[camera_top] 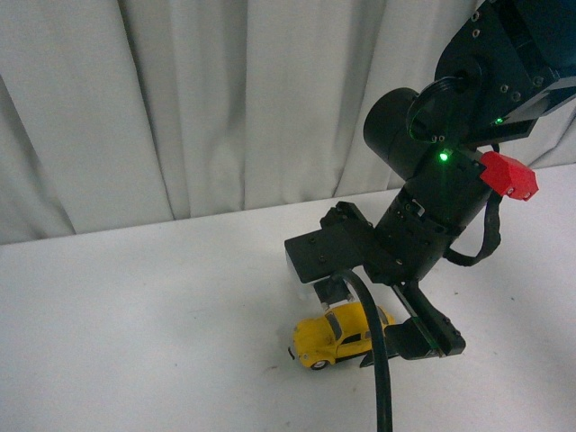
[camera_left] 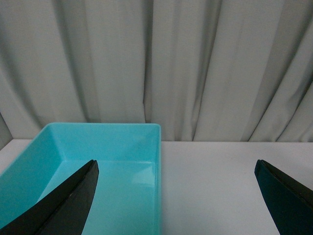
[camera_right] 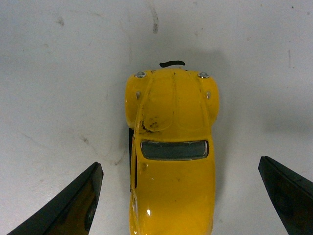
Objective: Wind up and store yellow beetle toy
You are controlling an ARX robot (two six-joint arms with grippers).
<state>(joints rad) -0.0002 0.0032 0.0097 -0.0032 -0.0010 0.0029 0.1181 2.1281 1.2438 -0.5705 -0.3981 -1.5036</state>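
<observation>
The yellow beetle toy [camera_top: 322, 341] stands on its wheels on the white table [camera_top: 135, 315], towards the front. In the right wrist view the yellow beetle toy [camera_right: 171, 147] shows from above, hood and windscreen facing away, roof between the jaws. My right gripper [camera_top: 373, 324] hangs open straight over it. Its two dark fingers stand wide on either side of the car's body without touching, as the right gripper [camera_right: 179, 162] shows in its wrist view. My left gripper [camera_left: 176, 164] is open and empty, held above the table beside a teal bin [camera_left: 157, 161]. It does not show in the front view.
The teal bin's inside looks empty, and it sits against a grey curtain [camera_left: 171, 68] at the table's back edge. The curtain [camera_top: 180, 108] also closes off the far side in the front view. The right arm's black cable [camera_top: 382, 378] hangs in front of the toy.
</observation>
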